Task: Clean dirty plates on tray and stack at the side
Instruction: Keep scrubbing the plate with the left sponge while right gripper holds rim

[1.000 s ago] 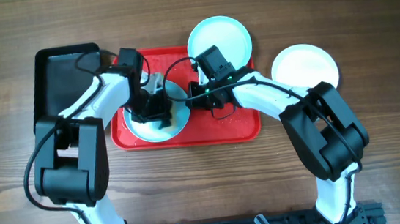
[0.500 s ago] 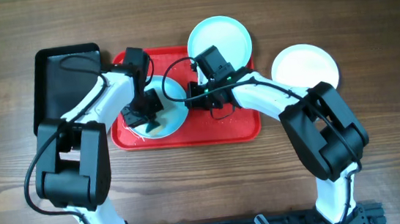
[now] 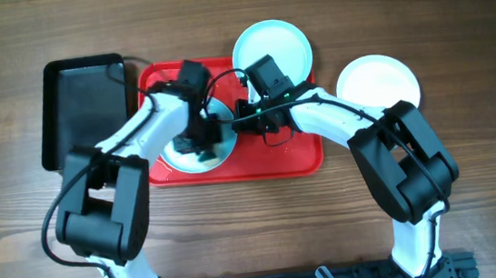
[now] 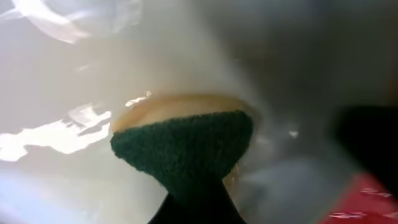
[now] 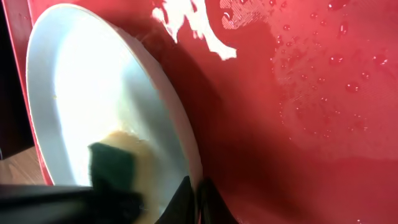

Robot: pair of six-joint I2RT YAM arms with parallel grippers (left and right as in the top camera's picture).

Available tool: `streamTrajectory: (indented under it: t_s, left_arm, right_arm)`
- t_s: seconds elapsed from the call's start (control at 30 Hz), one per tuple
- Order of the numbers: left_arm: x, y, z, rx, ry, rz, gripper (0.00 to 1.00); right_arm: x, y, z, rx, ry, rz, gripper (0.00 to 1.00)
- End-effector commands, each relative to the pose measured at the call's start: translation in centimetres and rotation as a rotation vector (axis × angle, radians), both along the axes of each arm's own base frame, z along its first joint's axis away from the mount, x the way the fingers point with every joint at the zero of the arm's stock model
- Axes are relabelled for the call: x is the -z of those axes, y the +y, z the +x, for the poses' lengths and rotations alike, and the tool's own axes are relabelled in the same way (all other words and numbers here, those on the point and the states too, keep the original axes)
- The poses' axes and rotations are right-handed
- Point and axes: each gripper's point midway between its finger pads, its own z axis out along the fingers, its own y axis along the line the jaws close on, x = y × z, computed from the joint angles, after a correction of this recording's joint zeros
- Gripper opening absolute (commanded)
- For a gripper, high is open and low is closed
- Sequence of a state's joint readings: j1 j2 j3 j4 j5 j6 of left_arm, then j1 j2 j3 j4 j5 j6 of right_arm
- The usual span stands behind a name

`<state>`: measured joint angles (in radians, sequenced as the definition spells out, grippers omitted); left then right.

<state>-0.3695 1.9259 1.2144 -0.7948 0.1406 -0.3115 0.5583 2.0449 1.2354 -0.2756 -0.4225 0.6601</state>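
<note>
Left pincer (image 3: pixel 201 142) shifted right | sponge (image 4: pixel 183 149) on plate (image 5: pixel 74 93) | plate half-hidden overhead

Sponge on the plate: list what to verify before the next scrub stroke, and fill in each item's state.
1. Grip of left end effector on the sponge: ok, shut on it.
2. Contact of sponge with the plate on the red tray: ok, pressed against it.
3. Hold of right end effector on the plate's rim: ok, shut on it.
4. Plate free of residue: cannot tell; the sponge and glare hide much of it.
5. Tray dry: not ok, droplets lie beside the plate.
6. Stacking spot: ok, the white plate sits uncovered on the table.
</note>
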Motion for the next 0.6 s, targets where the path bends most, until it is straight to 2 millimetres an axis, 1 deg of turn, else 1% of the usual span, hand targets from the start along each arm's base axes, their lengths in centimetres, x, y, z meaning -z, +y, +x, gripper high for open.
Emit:
streamTrajectory:
  t_s: [0.0,0.07,0.1,0.23,0.3,0.4,0.47,0.57]
  left_arm:
    - [1.6,-4.1,-1.0,0.156,0.004,-0.141,0.04]
    - [1.7,-3.7,0.3,0.143,-0.055,-0.101,0.04]
    - [1.8,-3.0,1.1,0.108,-0.084,-0.056,0.04]
    - [1.7,1.8,4.2,-0.1,-0.226,0.212,0.04]
    - [1.1,4.1,5.1,-0.193,-0.291,0.336,0.04]
    - [0.2,6.6,5.6,-0.288,-0.356,0.461,0.04]
    - [-0.2,7.7,5.4,-0.352,-0.376,0.517,0.04]
    - [-0.2,8.4,4.6,-0.406,-0.353,0.54,0.04]
  right_arm:
    - [1.0,0.4,-0.4,-0.013,0.018,-0.011,0.04]
    - [1.0,0.4,-0.4,-0.013,0.018,-0.011,0.04]
    - [1.0,0.3,-0.4,-0.013,0.019,-0.011,0.04]
    - [1.0,0.3,-0.4,-0.013,0.019,-0.011,0.04]
    - [1.0,0.3,-0.4,-0.013,0.019,-0.012,0.04]
    - [1.0,0.3,-0.4,-0.013,0.018,-0.011,0.04]
    - [1.0,0.3,-0.4,-0.012,0.019,-0.012,0.04]
    - [1.0,0.3,-0.5,-0.013,0.02,-0.012,0.04]
